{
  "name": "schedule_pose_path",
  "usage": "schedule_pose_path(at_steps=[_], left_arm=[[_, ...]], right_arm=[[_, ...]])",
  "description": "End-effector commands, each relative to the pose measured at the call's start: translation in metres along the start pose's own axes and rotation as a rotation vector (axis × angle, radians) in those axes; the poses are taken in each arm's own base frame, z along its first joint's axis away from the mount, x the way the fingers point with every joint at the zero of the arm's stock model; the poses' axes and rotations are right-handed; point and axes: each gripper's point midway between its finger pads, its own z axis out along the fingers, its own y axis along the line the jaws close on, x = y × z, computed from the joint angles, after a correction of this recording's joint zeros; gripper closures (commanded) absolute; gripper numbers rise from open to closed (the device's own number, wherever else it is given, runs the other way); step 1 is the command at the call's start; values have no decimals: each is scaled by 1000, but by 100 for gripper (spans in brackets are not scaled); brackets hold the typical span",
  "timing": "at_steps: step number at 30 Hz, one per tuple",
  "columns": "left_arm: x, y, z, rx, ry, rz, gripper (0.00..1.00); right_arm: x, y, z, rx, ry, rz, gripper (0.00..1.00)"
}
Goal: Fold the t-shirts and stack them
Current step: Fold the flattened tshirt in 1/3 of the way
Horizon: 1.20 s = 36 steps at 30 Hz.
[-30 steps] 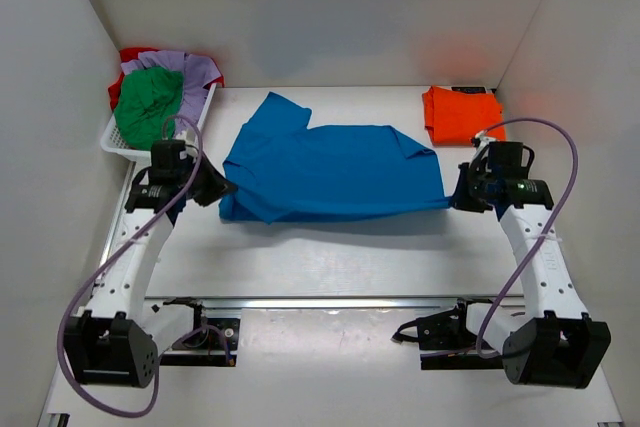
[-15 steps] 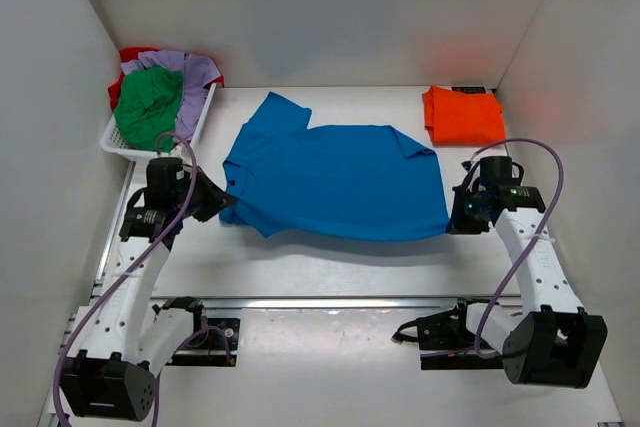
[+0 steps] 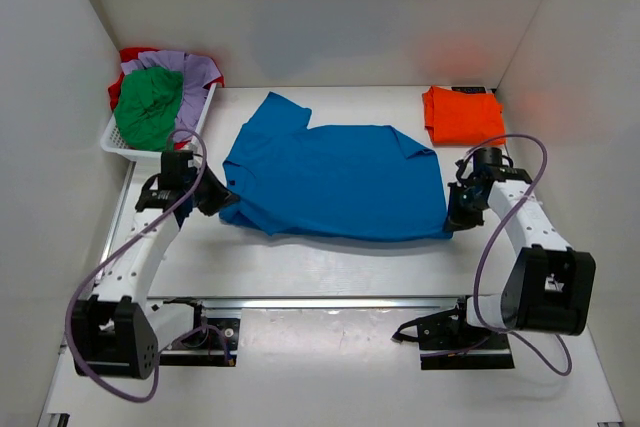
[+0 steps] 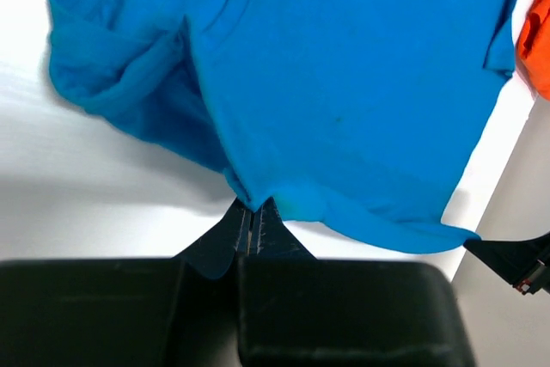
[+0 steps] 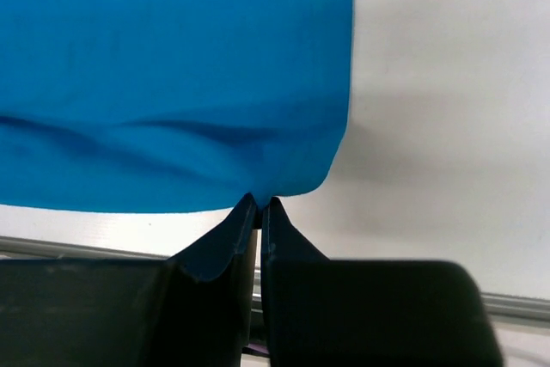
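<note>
A bright blue t-shirt (image 3: 335,182) lies spread across the middle of the table, one sleeve pointing to the back left. My left gripper (image 3: 224,200) is shut on its near left corner, and the wrist view shows the shoulder (image 4: 258,199) pinched at the fingertips. At the near right corner my right gripper (image 3: 452,215) is shut on the blue cloth (image 5: 258,197) too. A folded orange t-shirt (image 3: 462,115) rests at the back right. Green (image 3: 148,107), lavender (image 3: 193,75) and red (image 3: 130,57) t-shirts are heaped in the basket.
A white slatted basket (image 3: 122,144) stands at the back left against the wall. White walls close in the table on the left, back and right. A metal rail (image 3: 330,300) runs across the near side in front of the arm bases.
Both grippers have lowered the blue t-shirt's near edge, so the cloth now lies flatter. Both arms have swung their wrists inward.
</note>
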Motion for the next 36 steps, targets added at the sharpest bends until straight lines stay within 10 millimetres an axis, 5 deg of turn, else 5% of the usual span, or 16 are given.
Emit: schedule_pose_path(at_steps=[1,26,28,30,31,36], left_arm=[[-29,-22,0,48,-67,29,100],[-88,-27,74,-12,-83,17,100],[-97,-30,75,5,-90,10,89],[-108,-43,73,35,-115,27,59],[-113,-45,75,33,-133,21,54],[-141,-72,64,94,-225,7,51]], right_arm=[[-41,5,-4,-27,-96,-34,99],[-111,-1,42,-11,-74,-19,100],[-120,-3,42,3,-96,-15,84],[-132,-6,35,30,-155,-5,69],[-140,-2,31,32,-192,-15,62],[-169,-6,12,42,-332,26,50]])
